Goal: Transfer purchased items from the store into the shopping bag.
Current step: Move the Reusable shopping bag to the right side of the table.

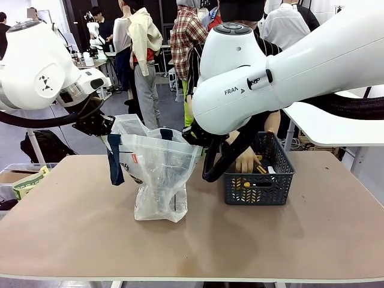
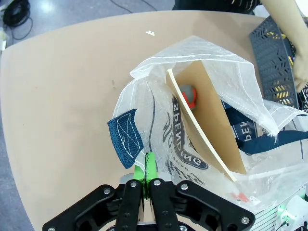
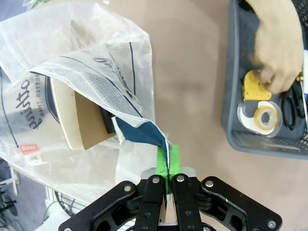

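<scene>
Crinkly translucent whitish plastic bag [image 1: 159,180] w/ navy woven straps stands beside dark-grey lattice plastic basket [image 1: 259,193]. L gripper [image 2: 146,162] pinched tight on one rim, R gripper [image 3: 167,155] on opp. rim at strap. Person's hand [image 3: 278,48] curled over yellow tape dispenser in basket.

Glossy white rounded arms [image 1: 300,66], black cables [image 1: 36,120], green-padded black fingers [image 3: 174,159], silver screws [image 3: 155,179].
</scene>
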Available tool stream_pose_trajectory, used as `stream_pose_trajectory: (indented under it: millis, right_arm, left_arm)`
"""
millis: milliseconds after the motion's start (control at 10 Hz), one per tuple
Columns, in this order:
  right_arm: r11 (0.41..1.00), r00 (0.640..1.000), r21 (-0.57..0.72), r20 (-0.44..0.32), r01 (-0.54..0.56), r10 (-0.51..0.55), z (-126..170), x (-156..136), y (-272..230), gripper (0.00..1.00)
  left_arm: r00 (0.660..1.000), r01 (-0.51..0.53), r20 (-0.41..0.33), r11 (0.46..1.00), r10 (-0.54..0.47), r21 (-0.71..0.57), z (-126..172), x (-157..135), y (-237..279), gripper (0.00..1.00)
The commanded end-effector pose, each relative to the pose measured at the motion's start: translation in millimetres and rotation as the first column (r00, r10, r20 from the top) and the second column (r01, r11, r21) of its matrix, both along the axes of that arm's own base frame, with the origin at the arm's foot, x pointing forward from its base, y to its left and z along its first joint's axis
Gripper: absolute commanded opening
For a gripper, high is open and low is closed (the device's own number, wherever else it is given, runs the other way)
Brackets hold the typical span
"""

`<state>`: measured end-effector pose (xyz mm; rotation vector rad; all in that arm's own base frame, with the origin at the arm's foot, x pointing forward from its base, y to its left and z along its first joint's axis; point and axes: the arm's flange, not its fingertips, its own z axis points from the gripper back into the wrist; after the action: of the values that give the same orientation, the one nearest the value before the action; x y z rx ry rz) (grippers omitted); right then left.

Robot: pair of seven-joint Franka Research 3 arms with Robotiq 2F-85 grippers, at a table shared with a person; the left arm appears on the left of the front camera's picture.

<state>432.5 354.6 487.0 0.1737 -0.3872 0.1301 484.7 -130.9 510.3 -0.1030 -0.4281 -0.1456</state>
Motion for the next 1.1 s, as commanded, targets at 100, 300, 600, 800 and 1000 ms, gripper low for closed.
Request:
stream_pose_trajectory:
  millis: [100, 300, 600, 800, 1000]
  right_arm:
    - [1.000, 1.000, -0.001, 0.001, 0.002, -0.002, -1.2, -0.3, -1.3, 0.00]
    - [1.000, 1.000, -0.001, 0.001, 0.002, -0.002, -1.2, -0.3, -1.3, 0.00]
    - [1.000, 1.000, -0.001, 0.001, 0.002, -0.002, -1.2, -0.3, -1.3, 0.00]
    - [1.000, 1.000, -0.001, 0.001, 0.002, -0.002, -1.2, -0.3, -1.3, 0.00]
    - [1.000, 1.000, -0.001, 0.001, 0.002, -0.002, -1.2, -0.3, -1.3, 0.00]
  left_arm:
    - [1.000, -0.008, 0.007, 1.000, 0.008, -0.004, 0.5, 0.0, 3.4, 0.00]
    - [1.000, -0.008, 0.007, 1.000, 0.008, -0.004, 0.5, 0.0, 3.4, 0.00]
    - [1.000, -0.008, 0.007, 1.000, 0.008, -0.004, 0.5, 0.0, 3.4, 0.00]
    - [1.000, -0.008, 0.007, 1.000, 0.008, -0.004, 0.5, 0.0, 3.4, 0.00]
    - [1.000, -0.008, 0.007, 1.000, 0.008, -0.004, 0.5, 0.0, 3.4, 0.00]
